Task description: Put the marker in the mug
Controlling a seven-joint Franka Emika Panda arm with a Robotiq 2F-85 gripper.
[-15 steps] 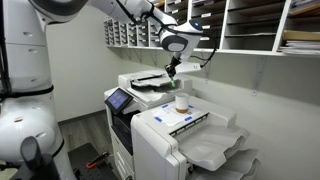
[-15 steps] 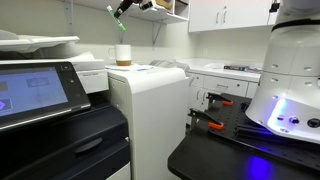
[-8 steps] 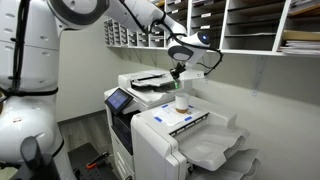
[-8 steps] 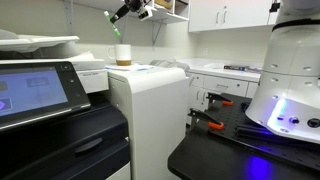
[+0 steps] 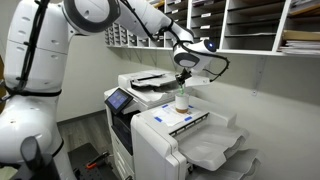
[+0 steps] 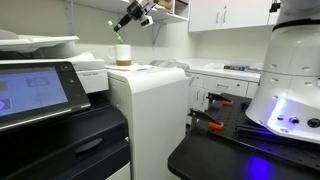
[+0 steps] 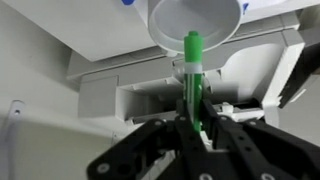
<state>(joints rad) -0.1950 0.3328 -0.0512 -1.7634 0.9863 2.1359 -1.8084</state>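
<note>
The small white mug (image 5: 181, 102) with a darker base stands on top of the big white printer (image 5: 165, 135); it also shows in an exterior view (image 6: 122, 55) and from above in the wrist view (image 7: 194, 22). My gripper (image 7: 193, 128) is shut on a green marker (image 7: 193, 75), which hangs point-down. The marker's tip lies right at the mug's open mouth in the wrist view. In both exterior views the gripper (image 5: 182, 78) (image 6: 128, 22) hovers just above the mug, with the green marker (image 6: 118, 36) slanting down toward its rim.
A copier with a touch panel (image 5: 121, 100) and paper feeder (image 5: 150, 80) stands beside the printer. Wall mail slots (image 5: 250, 25) hang above. Output trays (image 5: 215, 150) jut out in front. My own base (image 6: 285, 80) sits on a dark counter.
My gripper has moved with the marker from beside the feeder to right above the mug and has come down closer to its rim.
</note>
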